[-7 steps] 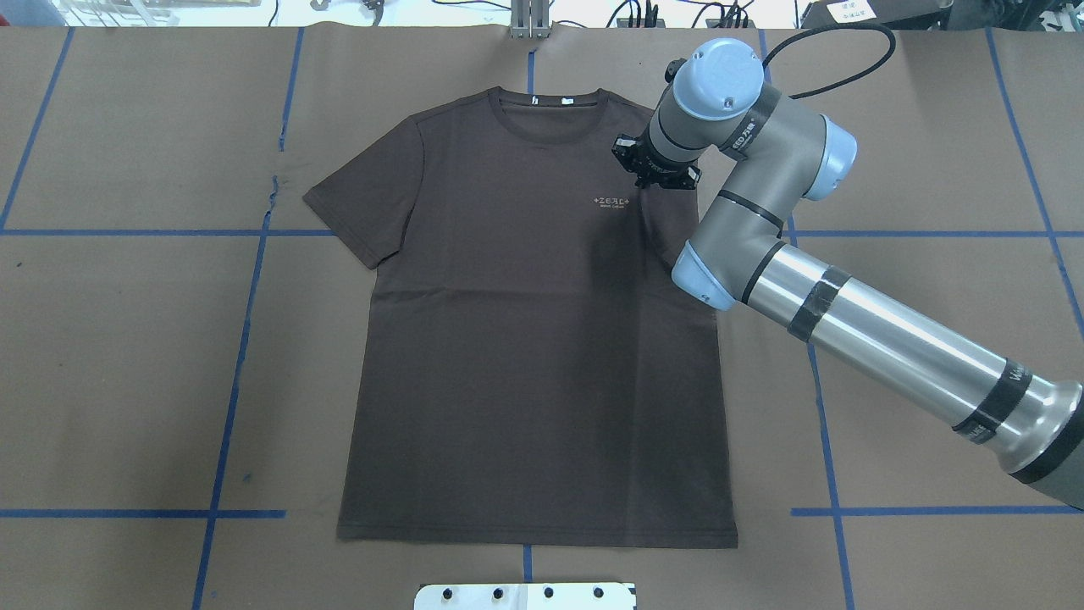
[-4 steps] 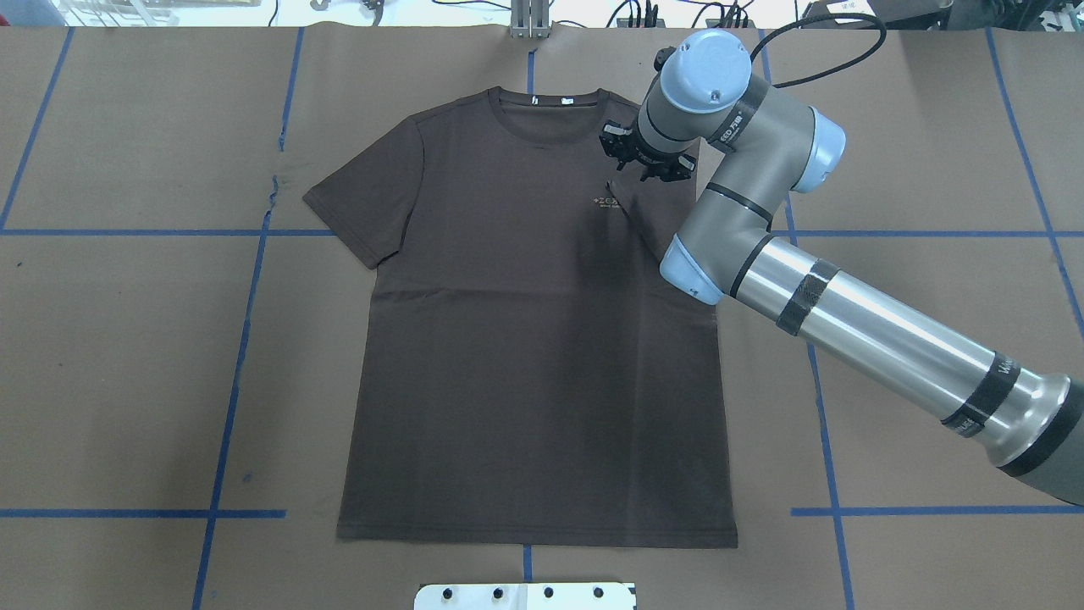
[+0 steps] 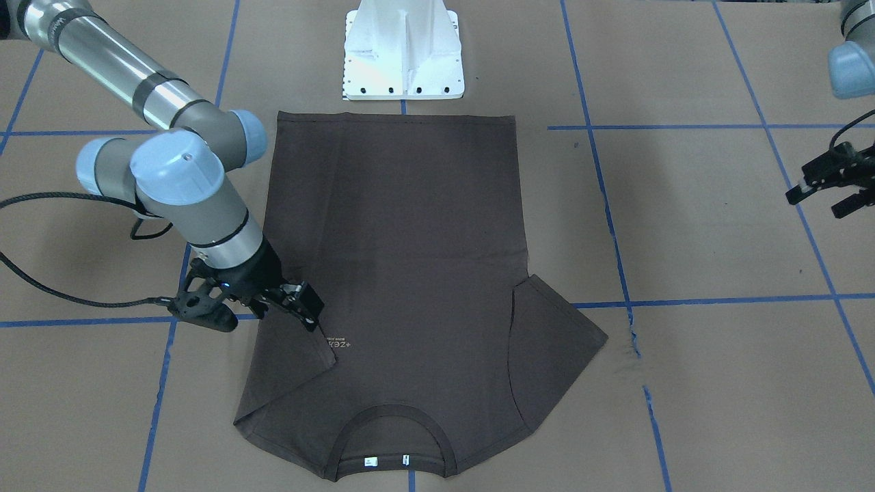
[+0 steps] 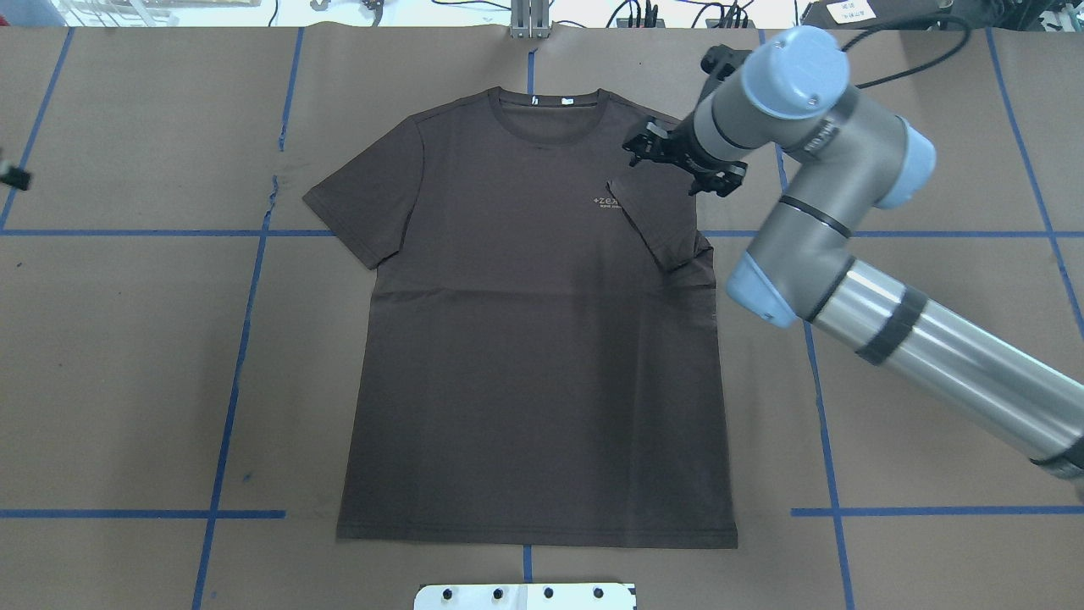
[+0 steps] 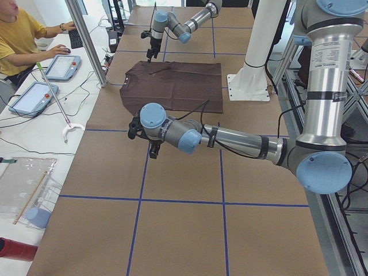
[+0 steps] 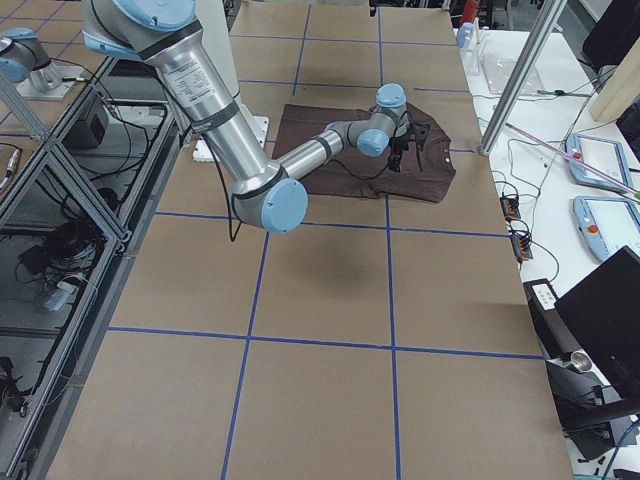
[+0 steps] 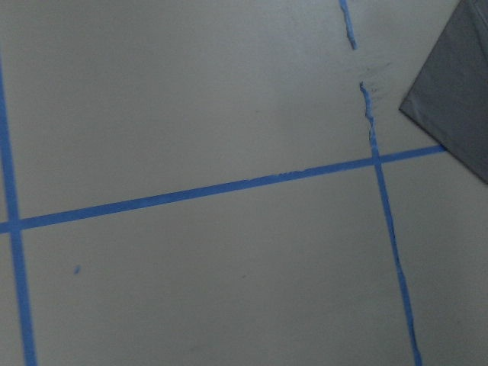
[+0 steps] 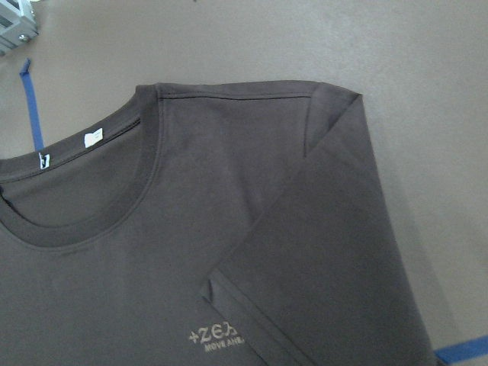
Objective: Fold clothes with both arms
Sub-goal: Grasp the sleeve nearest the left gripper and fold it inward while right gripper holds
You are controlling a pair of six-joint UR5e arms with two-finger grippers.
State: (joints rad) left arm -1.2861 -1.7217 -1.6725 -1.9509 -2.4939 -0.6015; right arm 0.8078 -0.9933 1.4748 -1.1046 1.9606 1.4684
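At the far left edge of the tabletop (image 4: 127, 381) hang the left fingers (image 3: 817, 179), spread apart and holding nothing. They are well apart from the cloth. Their wrist camera catches only a corner of fabric at its upper right.

To their right lies the T-shirt (image 4: 533, 356), flat and face up, its long axis running near to far with the collar (image 4: 550, 127) at the far end. Its left sleeve (image 4: 364, 203) is spread out flat, pointing left toward those idle fingers.

Right of the body, the right sleeve (image 4: 656, 220) is turned in over the chest, and its cuff covers the end of the small logo (image 4: 610, 202). Just above its far part, by the shoulder, hover the right fingers (image 4: 645, 144), released, with no cloth between them.

So one sleeve looks done and the other waits. The unfolded sleeve lies to the right of the left fingers, across bare tabletop, and the left arm is plainly the nearer one for it. The coming reach would probably run rightward to the cuff, and the fold would then carry on in that direction over the chest.
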